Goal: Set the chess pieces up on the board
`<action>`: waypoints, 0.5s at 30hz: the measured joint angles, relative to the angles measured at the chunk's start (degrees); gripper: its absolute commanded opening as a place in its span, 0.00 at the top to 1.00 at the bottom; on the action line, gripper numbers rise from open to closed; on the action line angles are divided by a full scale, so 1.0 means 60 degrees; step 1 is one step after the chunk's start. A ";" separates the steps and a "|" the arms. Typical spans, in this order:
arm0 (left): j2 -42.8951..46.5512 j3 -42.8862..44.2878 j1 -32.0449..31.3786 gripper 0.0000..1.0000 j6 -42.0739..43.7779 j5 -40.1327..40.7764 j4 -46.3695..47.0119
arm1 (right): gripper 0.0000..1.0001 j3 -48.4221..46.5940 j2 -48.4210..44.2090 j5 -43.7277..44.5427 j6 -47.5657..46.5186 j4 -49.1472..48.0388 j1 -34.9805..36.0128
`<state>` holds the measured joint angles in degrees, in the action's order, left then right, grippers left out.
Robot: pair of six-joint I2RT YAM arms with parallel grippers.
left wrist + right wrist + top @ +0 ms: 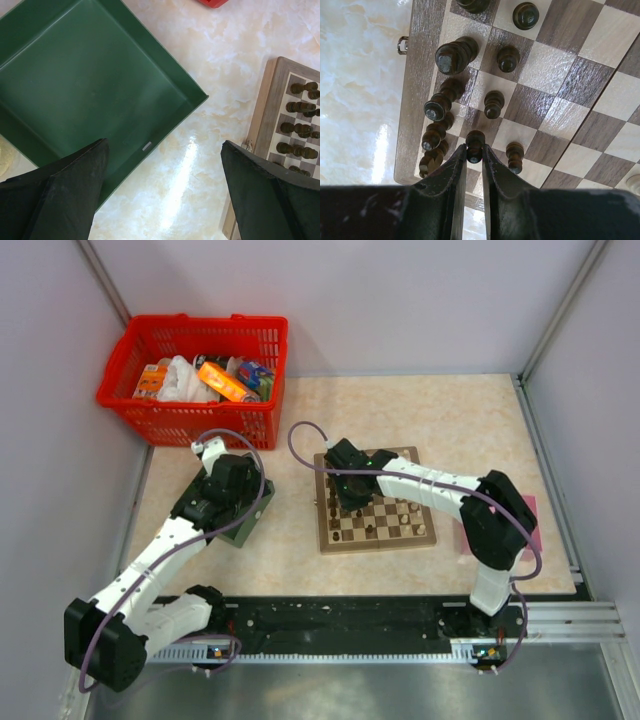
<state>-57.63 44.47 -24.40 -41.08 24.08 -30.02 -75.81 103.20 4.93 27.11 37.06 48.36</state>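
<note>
My right gripper [474, 152] pinches a dark piece [475, 140] at the board's [417, 60] left edge. My left gripper [162, 150] gapes over the tray [75, 85]; the basket's [190, 425] labels are unreadable.

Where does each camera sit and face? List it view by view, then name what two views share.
Top external: fixed above and behind the arm bases, looking down on the table; both arms show, left gripper by the green tray, right gripper over the board.
Left wrist: on the left arm, facing down at tray and table; its open fingers frame the view.
Right wrist: on the right arm, close above the board; its fingers shut on a dark piece.
Shared: both wrist views show the board's edge with dark pieces.
</note>
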 measured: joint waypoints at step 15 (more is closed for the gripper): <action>0.0004 0.0000 0.0000 0.01 0.0000 0.0080 -0.0022 | 0.82 0.0007 0.0208 0.0197 0.0000 -0.0182 0.0004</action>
<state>-57.60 44.47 -24.40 -41.08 24.56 -30.15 -75.77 104.44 6.11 27.11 35.97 48.38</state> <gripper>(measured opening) 0.987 0.179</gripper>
